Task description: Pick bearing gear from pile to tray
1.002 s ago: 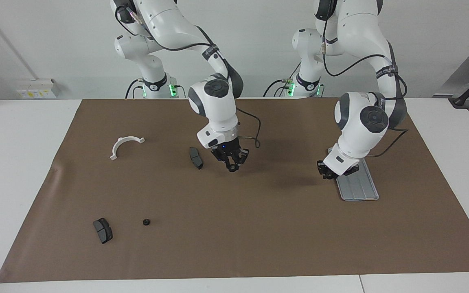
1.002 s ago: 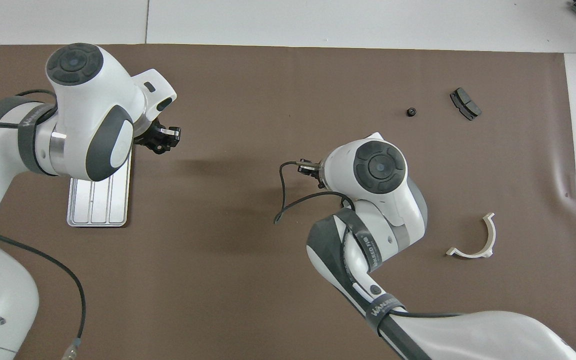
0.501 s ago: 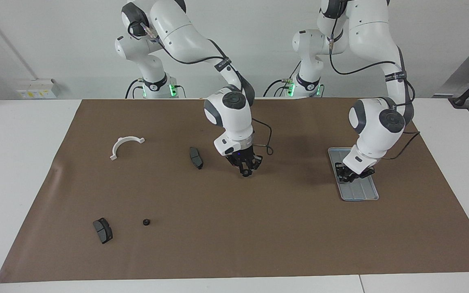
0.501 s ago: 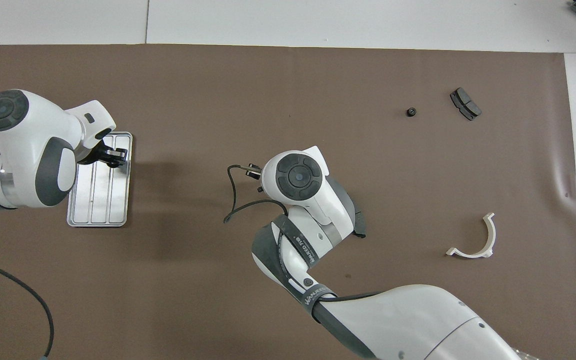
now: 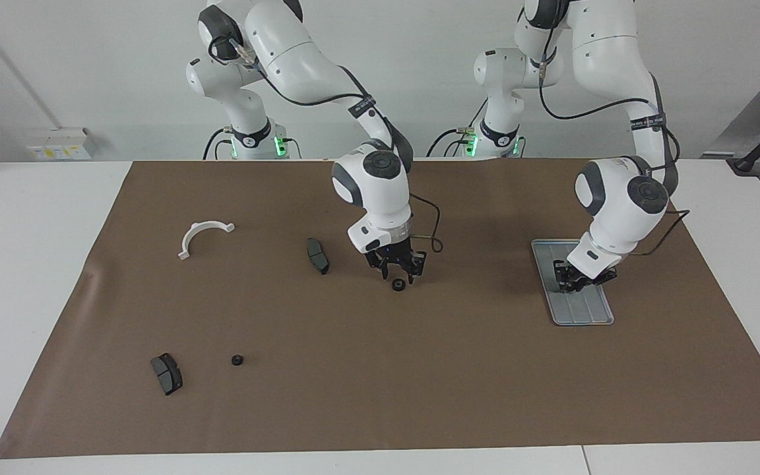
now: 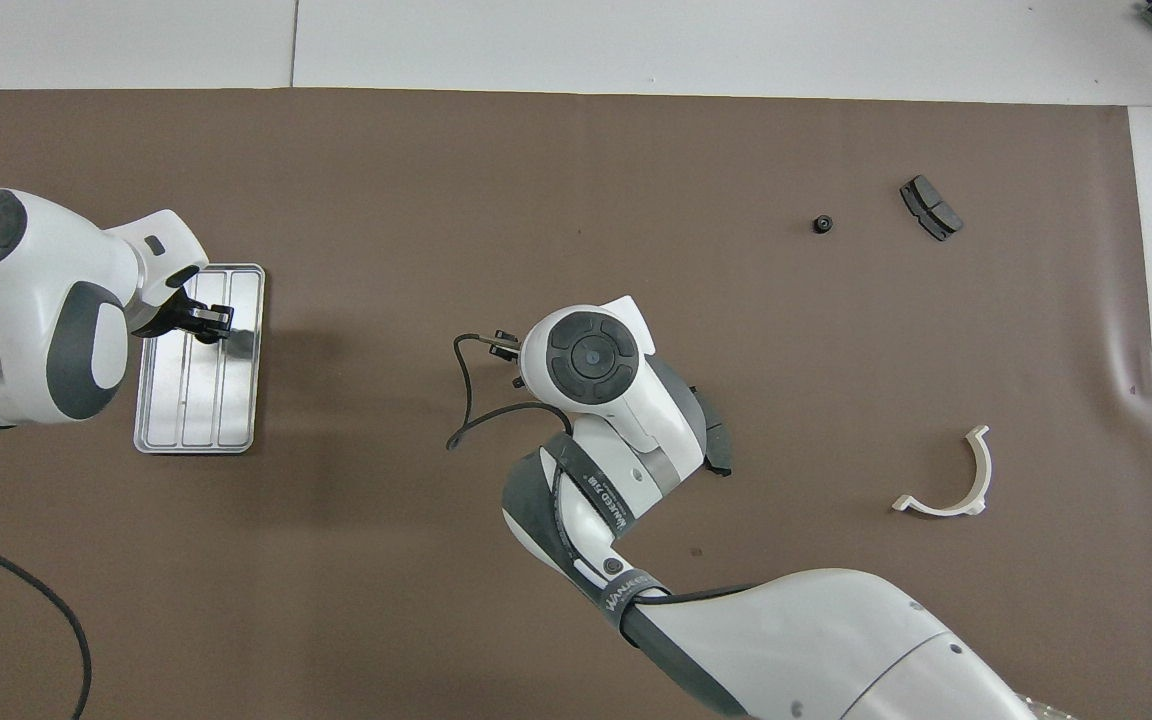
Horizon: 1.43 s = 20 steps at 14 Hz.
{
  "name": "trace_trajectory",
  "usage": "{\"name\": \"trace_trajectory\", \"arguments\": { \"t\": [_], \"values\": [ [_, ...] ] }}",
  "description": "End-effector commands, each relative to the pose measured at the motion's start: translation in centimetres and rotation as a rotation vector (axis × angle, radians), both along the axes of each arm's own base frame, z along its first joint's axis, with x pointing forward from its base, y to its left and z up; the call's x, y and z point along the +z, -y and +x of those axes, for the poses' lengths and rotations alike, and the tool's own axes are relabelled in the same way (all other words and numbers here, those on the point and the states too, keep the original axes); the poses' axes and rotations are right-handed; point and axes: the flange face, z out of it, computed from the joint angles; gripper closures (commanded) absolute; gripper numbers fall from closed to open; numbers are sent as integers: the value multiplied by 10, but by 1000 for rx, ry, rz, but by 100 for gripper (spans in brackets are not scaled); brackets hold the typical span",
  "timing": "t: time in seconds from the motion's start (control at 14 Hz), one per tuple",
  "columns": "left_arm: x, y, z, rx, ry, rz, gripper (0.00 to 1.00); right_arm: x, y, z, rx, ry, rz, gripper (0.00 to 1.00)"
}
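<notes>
My right gripper [image 5: 398,273] is open and hangs just above a small black gear [image 5: 398,285] that lies on the brown mat near its middle. In the overhead view the right arm's own wrist hides both. A second black gear [image 5: 237,360] lies farther from the robots toward the right arm's end, and it also shows in the overhead view [image 6: 821,223]. My left gripper [image 5: 572,284] is low over the silver-grey grooved tray [image 5: 586,311], toward the tray's end farther from the robots. It shows there in the overhead view [image 6: 210,323], over the tray [image 6: 196,425].
One dark brake pad [image 5: 317,255] lies beside the right gripper, partly under the arm in the overhead view [image 6: 715,452]. Another brake pad [image 5: 166,373] lies beside the loose gear. A white arc bracket [image 5: 203,235] lies toward the right arm's end.
The right gripper moved toward the mat's middle, came down and opened, leaving a gear on the mat. The left gripper swung from beside the tray to over it and lowered.
</notes>
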Motion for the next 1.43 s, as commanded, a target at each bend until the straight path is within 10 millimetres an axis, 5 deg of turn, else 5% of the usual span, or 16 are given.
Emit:
{"name": "trace_trajectory", "arguments": {
  "t": [0.0, 0.14, 0.29, 0.5, 0.79, 1.15, 1.36],
  "values": [
    [11, 2, -6, -13, 26, -15, 5, 51, 78, 34, 10, 19, -45, 0],
    [26, 11, 5, -10, 44, -18, 1, 56, 130, 59, 41, 27, -66, 0],
    [53, 35, 18, 49, 34, -31, 9, 55, 189, 82, 69, 42, -86, 0],
    [72, 130, 13, 164, 49, -43, 9, 47, 264, 115, 164, 45, -119, 0],
    [77, 250, -19, 245, 82, -70, 3, 17, 304, 159, 226, 53, -143, 0],
    [61, 349, -45, 283, 101, -95, 0, -6, 309, 167, 263, 66, -144, 1],
    [48, 380, -50, 253, 94, -91, 0, -10, 314, 168, 263, 84, -139, 33]
  ]
}}
